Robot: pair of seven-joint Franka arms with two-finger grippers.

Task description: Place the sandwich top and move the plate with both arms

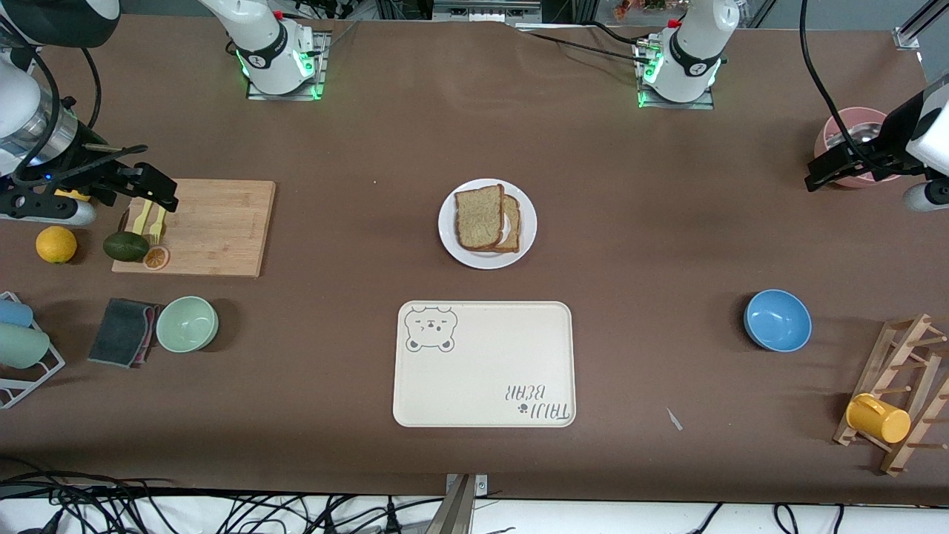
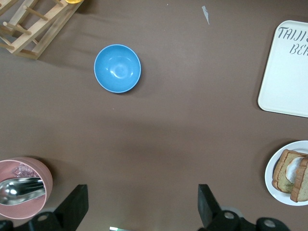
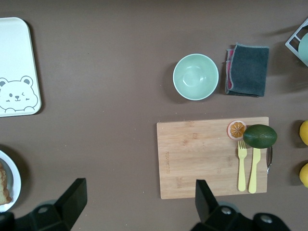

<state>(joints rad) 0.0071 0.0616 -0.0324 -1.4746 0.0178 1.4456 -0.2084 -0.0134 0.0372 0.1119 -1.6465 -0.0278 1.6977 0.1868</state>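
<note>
white jointed arms (image 1: 259, 37), black cables, green-lit bases.

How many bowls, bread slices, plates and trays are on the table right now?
Bowls: 3, the blue bowl, the green bowl and the pink bowl
Bread slices: 2, the sandwich top lying over the egg slice
Plates: 1, the plate
Trays: 1, the bear tray
Total: 7

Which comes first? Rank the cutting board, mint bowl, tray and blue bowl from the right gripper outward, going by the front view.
1. Cutting board, under the right gripper.
2. Mint bowl, nearer the camera.
3. Tray, mid-table.
4. Blue bowl, toward the left arm's end.
</note>
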